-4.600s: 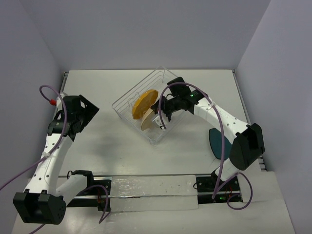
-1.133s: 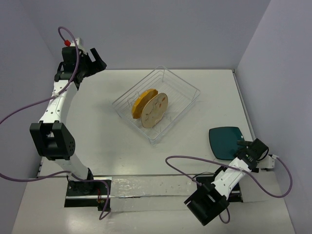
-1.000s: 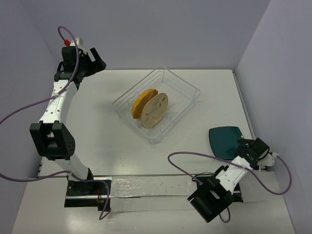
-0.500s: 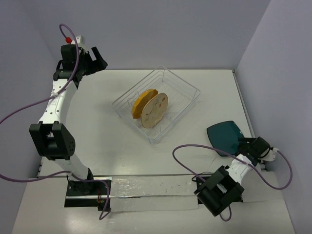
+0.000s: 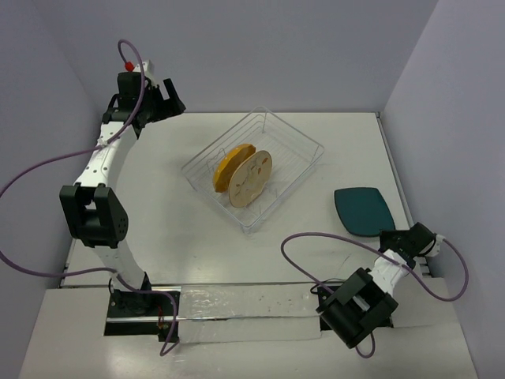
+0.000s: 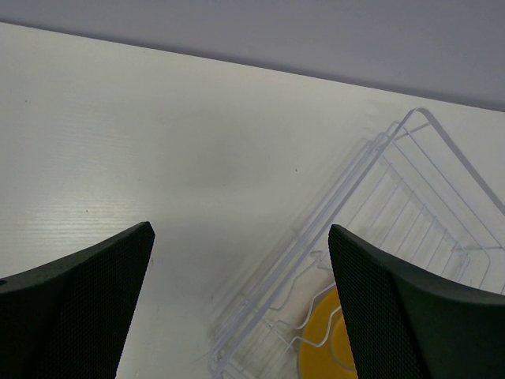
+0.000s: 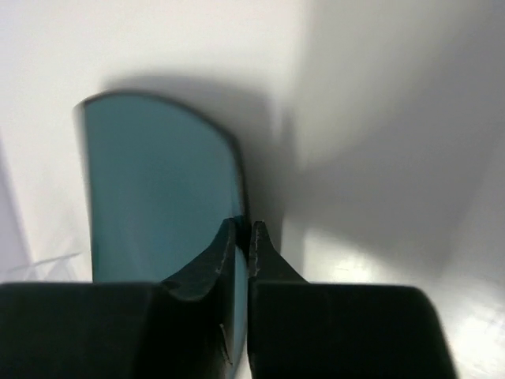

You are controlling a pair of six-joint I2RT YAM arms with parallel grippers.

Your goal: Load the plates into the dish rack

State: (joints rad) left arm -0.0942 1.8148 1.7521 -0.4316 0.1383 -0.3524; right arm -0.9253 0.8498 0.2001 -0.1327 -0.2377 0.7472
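The dish rack stands mid-table. The orange-yellow plate and the beige patterned plate stand upright in it, side by side. The dark teal plate is to the right of the rack. My right gripper is shut on its near edge. In the right wrist view the gripper pinches the teal plate's rim. My left gripper is raised at the back left, open and empty. Its wrist view shows the rack and a bit of the orange-yellow plate.
The right wall runs close beside the teal plate and my right arm. The back wall is just behind my left gripper. A metal rail runs along the near table edge between the arm bases.
My right gripper has closed on the teal plate's near edge and shifted the plate a little away from me. My left gripper has swung slightly right at the back.
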